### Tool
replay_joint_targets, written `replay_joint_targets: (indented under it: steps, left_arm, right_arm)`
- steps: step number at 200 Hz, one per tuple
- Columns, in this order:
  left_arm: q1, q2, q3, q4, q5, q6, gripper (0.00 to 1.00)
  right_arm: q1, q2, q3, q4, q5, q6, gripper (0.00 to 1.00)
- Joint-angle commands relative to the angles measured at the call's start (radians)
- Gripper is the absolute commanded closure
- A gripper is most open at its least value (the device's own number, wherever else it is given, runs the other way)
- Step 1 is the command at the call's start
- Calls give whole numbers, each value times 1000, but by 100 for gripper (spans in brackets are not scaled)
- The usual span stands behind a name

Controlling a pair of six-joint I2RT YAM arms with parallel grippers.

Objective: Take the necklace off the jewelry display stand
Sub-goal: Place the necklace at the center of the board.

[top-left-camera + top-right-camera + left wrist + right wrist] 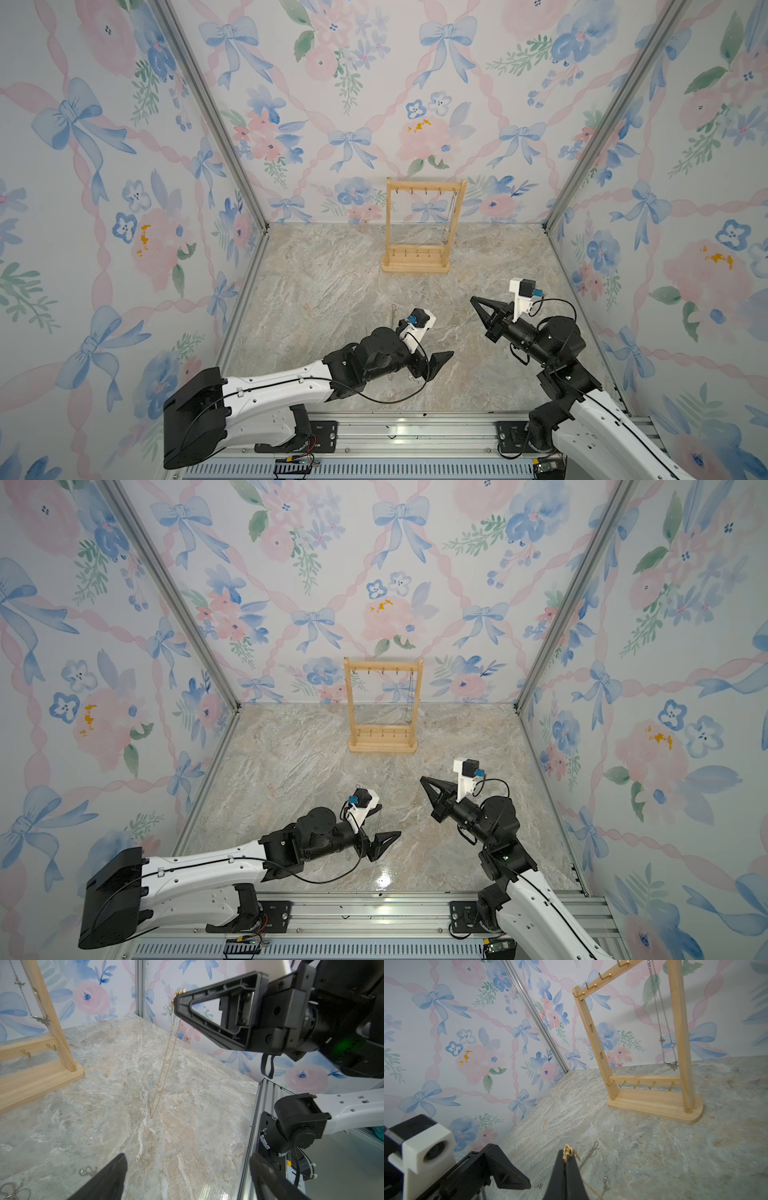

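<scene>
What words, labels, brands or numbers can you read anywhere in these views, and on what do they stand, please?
No text can be read in any view.
On the jewelry display stand: bare wood, no label.
On the wallpaper: bows and flowers only, no lettering.
On the circuit board at the near edge: any print is too small to read.

1. Three walls (361,83) carry wallpaper of pink roses, blue bows and pink ribbons.
2. Grey metal posts (210,112) mark the corners.
3. The table (332,291) is beige-grey marble pattern, glossy near the front metal rail (415,432).
</scene>
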Motion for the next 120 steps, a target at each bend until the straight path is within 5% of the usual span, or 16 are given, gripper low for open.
replay_joint_targets:
  steps: [1,61,120]
  left_arm:
    - [-14,73,4,186,14,30,10]
    - [-3,224,-9,403,148,191,13]
    - [113,399,80,467,347,189,18]
  right_arm:
    - [7,-12,-14,25,-6,-8,100]
    - [12,-33,-12,6,-3,-12,100]
    - [15,-37,-14,5,-1,-21,100]
